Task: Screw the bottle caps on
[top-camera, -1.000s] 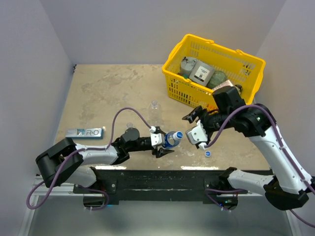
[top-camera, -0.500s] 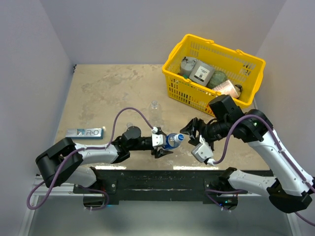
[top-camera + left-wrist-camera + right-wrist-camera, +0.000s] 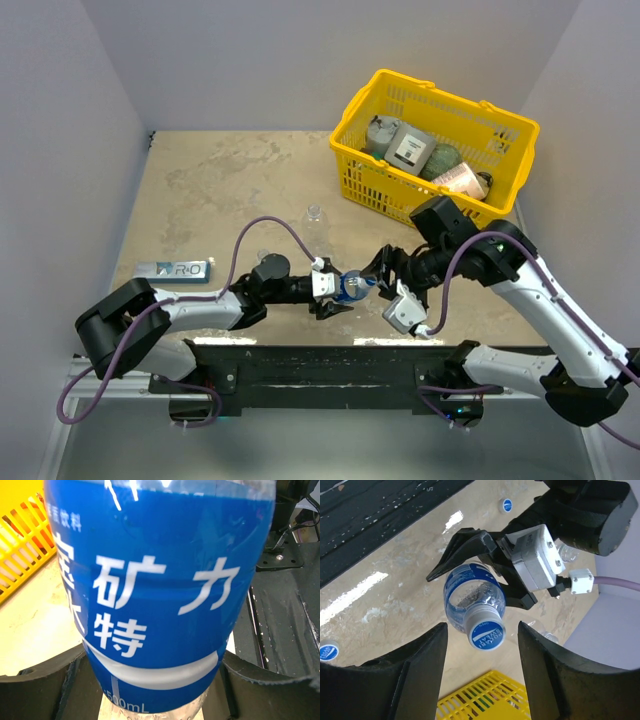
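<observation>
Gripping the labelled bottle across its body, the left gripper is clamped on it just below the centre of the overhead frame, with the neck aimed right. Its blue cap sits on the neck, between the wide-spread fingers of the right gripper, which touch nothing. Closing off-centre could skew the cap or knock it off. A hard twist might spin the bottle in the left grip.

The left arm lies low along the near desk edge, reaching right, the left gripper jaws clamped on the bottle. The right arm bends in leftward, the right gripper jaws spread wide.
</observation>
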`<act>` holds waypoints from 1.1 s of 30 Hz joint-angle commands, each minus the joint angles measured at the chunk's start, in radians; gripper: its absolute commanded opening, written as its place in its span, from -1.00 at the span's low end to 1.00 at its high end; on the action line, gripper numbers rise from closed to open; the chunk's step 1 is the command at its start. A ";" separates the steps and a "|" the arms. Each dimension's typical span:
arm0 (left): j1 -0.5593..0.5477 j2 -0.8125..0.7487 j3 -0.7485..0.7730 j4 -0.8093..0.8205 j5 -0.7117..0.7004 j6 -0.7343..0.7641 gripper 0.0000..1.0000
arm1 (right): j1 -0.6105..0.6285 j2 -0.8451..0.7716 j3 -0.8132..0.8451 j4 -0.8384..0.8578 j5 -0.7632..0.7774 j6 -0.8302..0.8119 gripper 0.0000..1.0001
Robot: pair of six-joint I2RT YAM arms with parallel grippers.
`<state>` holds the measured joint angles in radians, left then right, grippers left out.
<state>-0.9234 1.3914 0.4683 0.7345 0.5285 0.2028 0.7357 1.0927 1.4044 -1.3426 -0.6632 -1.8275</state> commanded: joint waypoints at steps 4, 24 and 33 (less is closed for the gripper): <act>0.005 -0.012 0.021 0.040 -0.008 -0.005 -1.00 | 0.013 0.007 -0.039 -0.072 0.060 -0.021 0.11; 0.006 -0.017 -0.013 0.128 -0.065 -0.072 -1.00 | 0.011 -0.007 -0.012 -0.070 0.142 0.292 -0.06; 0.006 -0.025 -0.005 0.106 -0.076 -0.075 -1.00 | 0.013 -0.007 0.013 -0.070 0.079 0.218 -0.18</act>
<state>-0.9253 1.3911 0.4431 0.7700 0.4755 0.1497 0.7414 1.0931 1.3811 -1.2934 -0.5209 -1.5990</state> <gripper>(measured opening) 0.673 0.425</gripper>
